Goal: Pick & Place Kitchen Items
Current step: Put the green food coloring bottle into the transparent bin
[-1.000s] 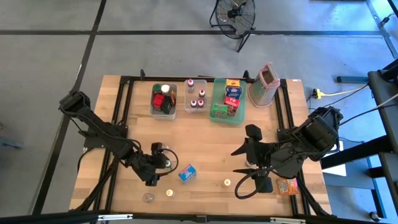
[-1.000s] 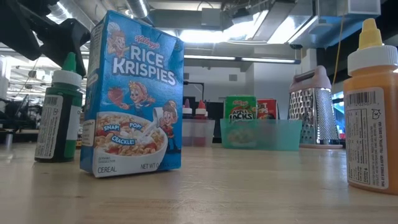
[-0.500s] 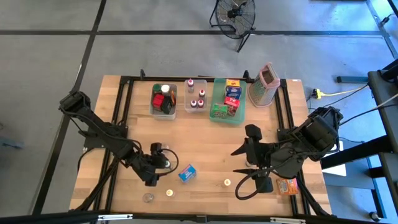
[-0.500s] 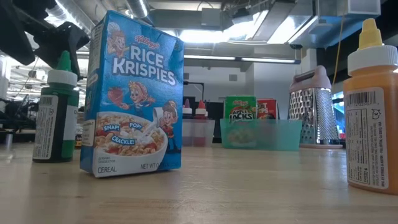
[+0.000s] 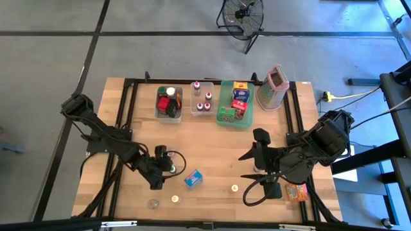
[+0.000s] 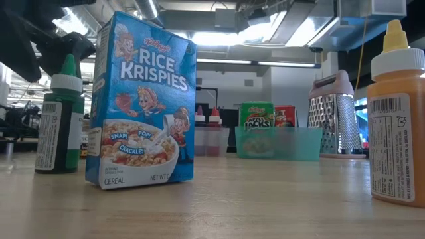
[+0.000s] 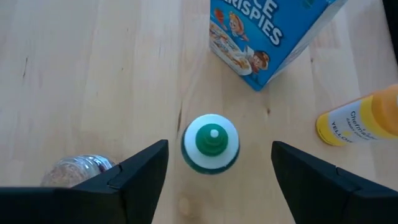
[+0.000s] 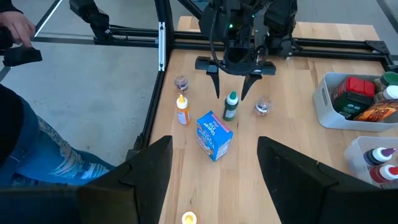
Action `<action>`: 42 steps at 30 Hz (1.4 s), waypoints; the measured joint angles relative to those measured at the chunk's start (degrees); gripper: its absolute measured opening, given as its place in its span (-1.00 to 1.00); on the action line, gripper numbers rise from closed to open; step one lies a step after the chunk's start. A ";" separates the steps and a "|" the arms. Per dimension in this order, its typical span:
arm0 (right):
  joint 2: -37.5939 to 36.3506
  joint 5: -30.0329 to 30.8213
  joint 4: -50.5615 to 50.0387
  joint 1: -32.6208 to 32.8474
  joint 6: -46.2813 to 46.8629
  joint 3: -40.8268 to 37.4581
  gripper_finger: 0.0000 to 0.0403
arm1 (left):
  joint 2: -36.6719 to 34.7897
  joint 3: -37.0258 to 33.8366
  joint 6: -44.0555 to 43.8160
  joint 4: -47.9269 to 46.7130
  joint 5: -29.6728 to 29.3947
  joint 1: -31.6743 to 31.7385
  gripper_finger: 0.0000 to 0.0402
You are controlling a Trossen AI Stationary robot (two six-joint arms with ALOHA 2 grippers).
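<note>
A small bottle with a green cap (image 7: pixel 210 143) stands upright on the wooden counter (image 5: pixel 218 154), in its near-left part. The left hand (image 5: pixel 166 165) hangs directly above it with its fingers (image 7: pixel 140 171) spread wide, one on each side of the bottle and clear of it; nothing is pinched. Just right of the bottle stands a blue Rice Krispies box (image 6: pixel 141 99), and nearer the front edge stand an orange bottle (image 8: pixel 181 110) and a small round jar (image 8: pixel 180 82). Another small jar (image 8: pixel 263 106) sits close beside the green-capped bottle.

The right hand (image 5: pixel 260 157) waits over the right half of the counter, well apart from these things, its fingers (image 8: pixel 146 168) spread and empty.

Along the far edge stand two clear bins (image 5: pixel 168 115) holding small items, a green tray (image 5: pixel 226 122) with small food boxes, and a pinkish box grater (image 5: pixel 273 86).

A person's arm and leg (image 8: pixel 25 134) show beyond the counter's front edge.
</note>
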 joint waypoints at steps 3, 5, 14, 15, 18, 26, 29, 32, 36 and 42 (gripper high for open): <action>0.00 0.00 0.55 0.00 -0.02 0.00 0.18 | 0.00 0.00 0.70 0.07 0.17 0.68 0.31; 0.00 0.00 1.01 0.00 -0.02 0.00 0.18 | 0.00 0.00 0.77 0.08 0.65 1.02 0.26; 0.00 -0.02 1.19 0.00 0.00 0.00 0.18 | 0.00 0.00 1.31 0.22 1.86 1.68 0.14; 0.00 -0.02 1.21 0.00 -0.02 0.00 0.18 | -0.02 0.00 1.31 0.35 1.87 1.66 0.13; 0.00 -0.02 1.19 0.00 0.00 0.00 0.18 | -0.04 0.00 1.34 0.90 1.87 1.67 0.13; 0.00 -0.02 1.28 -0.02 0.00 0.00 0.18 | 1.49 0.00 3.81 2.97 2.94 2.37 0.12; 0.00 -0.02 1.32 -0.02 0.00 0.00 0.18 | 2.50 0.00 3.84 3.70 4.29 3.03 0.12; 0.00 -0.02 1.47 -0.02 0.00 0.00 0.18 | 2.73 0.00 4.31 4.86 4.44 3.23 0.12; 0.00 -0.05 1.67 -0.01 0.27 0.00 0.18 | 2.73 0.00 4.07 4.39 4.86 3.23 0.11; 0.00 -0.07 1.64 0.00 0.47 0.00 0.18 | 2.73 0.00 3.73 4.24 4.86 3.21 -0.02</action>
